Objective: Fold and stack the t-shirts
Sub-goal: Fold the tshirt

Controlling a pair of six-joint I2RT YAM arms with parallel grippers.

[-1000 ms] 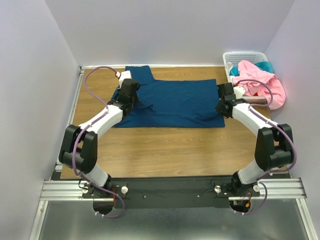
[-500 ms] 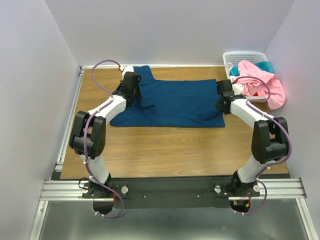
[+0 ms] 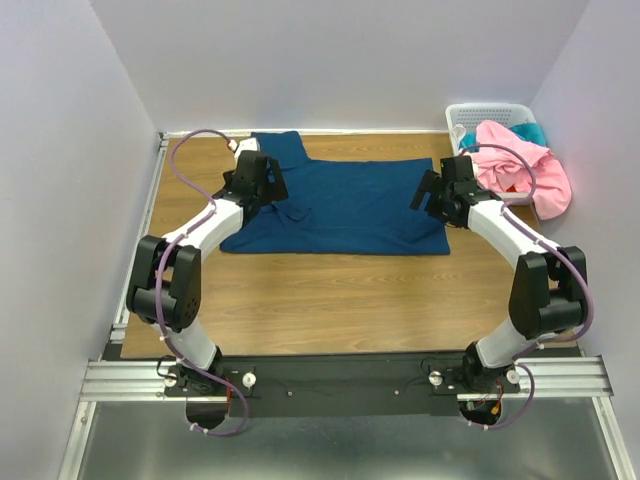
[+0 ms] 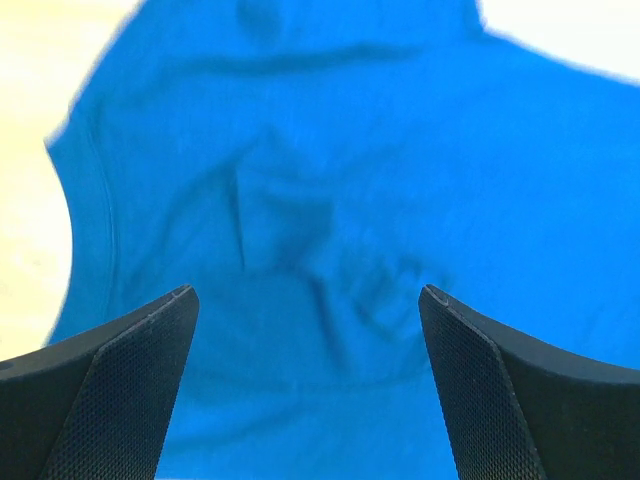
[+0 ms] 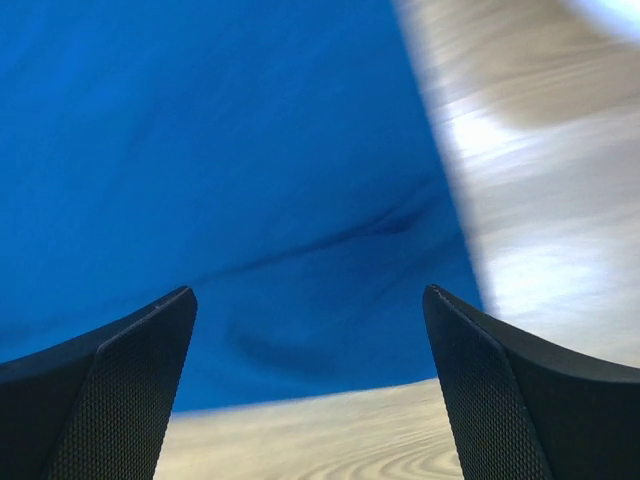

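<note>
A large dark navy t-shirt (image 3: 350,205) lies spread across the back half of the wooden table, one sleeve pointing to the far wall. My left gripper (image 3: 272,187) hovers over its left part, open; in the left wrist view the left gripper (image 4: 308,290) has only wrinkled blue cloth (image 4: 330,180) beneath its spread fingers (image 4: 120,390). My right gripper (image 3: 428,192) stands open above the shirt's right edge; in the right wrist view the right gripper (image 5: 308,291) frames the hem (image 5: 300,300) and bare wood. A pink t-shirt (image 3: 522,168) and a teal one (image 3: 532,131) hang out of the basket.
A white slatted basket (image 3: 487,112) stands at the back right corner. The wooden table (image 3: 340,300) runs on in front of the navy shirt. White walls close in the left, far and right sides.
Both grippers have opened and let go of the navy shirt, which now rests flat. The left gripper went toward the far wall and came slightly back; the right shifted a little left.
</note>
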